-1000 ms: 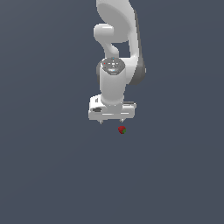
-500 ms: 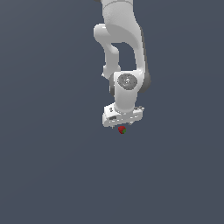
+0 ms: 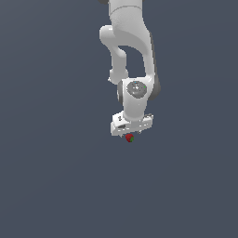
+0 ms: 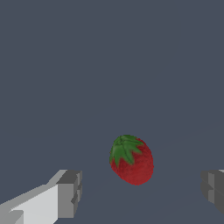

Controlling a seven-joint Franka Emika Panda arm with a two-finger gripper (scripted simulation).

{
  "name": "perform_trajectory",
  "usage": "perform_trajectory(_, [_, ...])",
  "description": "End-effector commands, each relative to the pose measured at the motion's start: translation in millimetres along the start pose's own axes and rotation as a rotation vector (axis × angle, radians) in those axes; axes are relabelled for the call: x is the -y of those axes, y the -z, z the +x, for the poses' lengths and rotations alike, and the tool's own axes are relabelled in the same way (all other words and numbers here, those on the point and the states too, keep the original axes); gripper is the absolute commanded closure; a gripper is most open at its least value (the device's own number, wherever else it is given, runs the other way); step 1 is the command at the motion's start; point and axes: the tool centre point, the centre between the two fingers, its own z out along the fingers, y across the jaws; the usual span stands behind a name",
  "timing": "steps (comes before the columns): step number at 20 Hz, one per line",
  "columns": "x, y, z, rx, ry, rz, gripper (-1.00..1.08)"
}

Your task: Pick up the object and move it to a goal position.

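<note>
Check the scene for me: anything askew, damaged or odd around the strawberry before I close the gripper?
Nothing stands out. The strawberry looks whole, lying on the plain grey surface between the open fingers of the gripper, touching neither. It sits nearer one finger than the other.

White arm (image 3: 126,42), grey-tipped hand (image 4: 140,192)

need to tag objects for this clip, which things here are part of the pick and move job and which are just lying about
Part of the job:
- strawberry, lying between the open fingers, touching neither
- gripper, fingers spread wide on either side

Just lying about:
- nothing else in either view, only the plain grey floor
</note>
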Motion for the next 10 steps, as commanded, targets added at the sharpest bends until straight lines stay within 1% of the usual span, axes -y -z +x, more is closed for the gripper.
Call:
perform_trajectory(1, [0.3, -7.6, -0.6, 0.001, 0.001, 0.000, -0.92])
perform_trajectory(6, [0.9, -32.6, -1.5, 0.000, 0.002, 0.000, -0.92])
perform_trajectory(10, [1.1, -44.5, -1.0, 0.000, 0.003, 0.001, -0.92])
